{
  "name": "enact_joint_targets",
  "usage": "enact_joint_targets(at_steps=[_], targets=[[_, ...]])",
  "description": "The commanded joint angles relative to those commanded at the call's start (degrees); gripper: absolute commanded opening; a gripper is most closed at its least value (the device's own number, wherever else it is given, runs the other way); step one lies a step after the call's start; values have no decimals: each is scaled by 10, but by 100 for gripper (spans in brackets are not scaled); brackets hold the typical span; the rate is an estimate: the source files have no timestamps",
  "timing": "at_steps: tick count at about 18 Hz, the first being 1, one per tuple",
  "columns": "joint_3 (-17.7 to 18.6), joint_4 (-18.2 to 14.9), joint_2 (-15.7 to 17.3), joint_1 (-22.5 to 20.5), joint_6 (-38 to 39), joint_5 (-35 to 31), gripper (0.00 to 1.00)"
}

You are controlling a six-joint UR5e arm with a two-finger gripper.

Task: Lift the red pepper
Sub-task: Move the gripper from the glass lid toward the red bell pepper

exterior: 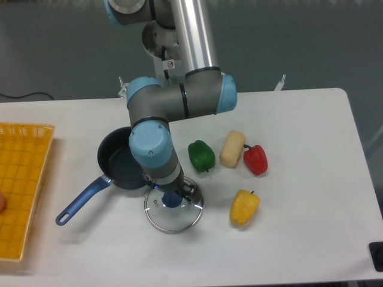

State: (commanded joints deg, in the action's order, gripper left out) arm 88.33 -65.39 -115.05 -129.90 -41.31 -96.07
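The red pepper [256, 159] is small, glossy and bright red with a short dark stem. It lies on the white table right of centre, touching the right end of a pale yellow block [231, 148]. My gripper [173, 195] points down well to the pepper's left, over a glass lid [173, 210] with a blue knob [172, 201]. Its fingers stand apart on either side of the knob, open, and the wrist hides part of them. Nothing of the pepper is held.
A green pepper [201, 155] lies left of the pale block and a yellow pepper [244, 207] lies in front of the red one. A dark pan [119, 162] with a blue handle sits behind the lid. A yellow basket [21, 185] is at the left edge.
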Motion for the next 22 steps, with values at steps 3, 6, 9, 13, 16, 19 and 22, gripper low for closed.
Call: enact_joint_targets(at_steps=[3,6,9,13,16,19,22], targets=[[-2,1,-1,-3,-8,2,100],[-2,2,-1,-6,0,2,100],[4,29,-3,-5,60,-3,100],[7,29,0,-30,72,2,100],[26,33,4,-54,135,-1,100],[32,52,-5,-76,179,-3,100],[53,71,-4,-98,193,-8,100]])
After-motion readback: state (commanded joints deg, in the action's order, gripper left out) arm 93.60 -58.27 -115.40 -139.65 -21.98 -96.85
